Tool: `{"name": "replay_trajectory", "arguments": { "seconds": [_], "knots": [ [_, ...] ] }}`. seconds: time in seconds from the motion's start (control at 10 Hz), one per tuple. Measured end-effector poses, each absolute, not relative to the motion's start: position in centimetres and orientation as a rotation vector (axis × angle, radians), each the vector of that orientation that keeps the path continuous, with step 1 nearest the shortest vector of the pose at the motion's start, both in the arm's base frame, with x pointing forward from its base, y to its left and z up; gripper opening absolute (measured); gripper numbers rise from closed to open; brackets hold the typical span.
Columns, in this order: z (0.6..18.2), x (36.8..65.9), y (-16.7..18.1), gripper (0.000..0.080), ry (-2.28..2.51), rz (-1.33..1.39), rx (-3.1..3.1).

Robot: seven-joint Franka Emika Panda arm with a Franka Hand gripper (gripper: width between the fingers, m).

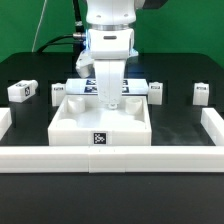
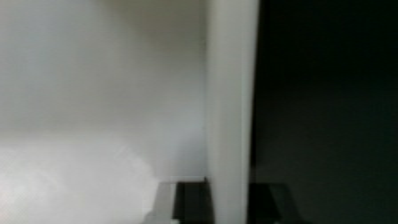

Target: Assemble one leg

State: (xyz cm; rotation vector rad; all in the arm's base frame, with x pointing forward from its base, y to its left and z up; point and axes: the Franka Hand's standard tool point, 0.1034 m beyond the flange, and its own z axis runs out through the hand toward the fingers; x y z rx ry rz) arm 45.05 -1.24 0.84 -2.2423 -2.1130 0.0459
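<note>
The large white square tray lies in the middle of the black table, with a tag on its near wall. My gripper reaches straight down onto the tray's far wall. In the wrist view its dark fingers stand on either side of that thin white wall, pressed against it, so my gripper is shut on the tray. Several stubby white legs with tags lie in a row behind: two at the exterior view's left and two at its right.
The marker board lies flat behind the tray, partly hidden by my gripper. A white raised rail borders the table along the front and turns up both sides.
</note>
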Motion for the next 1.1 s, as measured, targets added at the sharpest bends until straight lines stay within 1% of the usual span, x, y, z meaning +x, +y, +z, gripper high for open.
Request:
{"name": "replay_trajectory", "arguments": {
  "seconds": [0.1,0.5,0.7,0.9,1.1],
  "knots": [
    [0.9,45.6,-1.3,0.0061,-2.172,0.037,-2.188],
    [0.7,47.3,1.4,0.0061,-2.211,-0.007,-2.144],
    [0.7,48.5,3.1,0.0061,-2.201,-0.033,-2.157],
    [0.7,49.7,5.6,0.0061,-2.179,-0.058,-2.18],
    [0.8,50.3,6.8,0.0061,-2.15,-0.063,-2.209]
  ]
}}
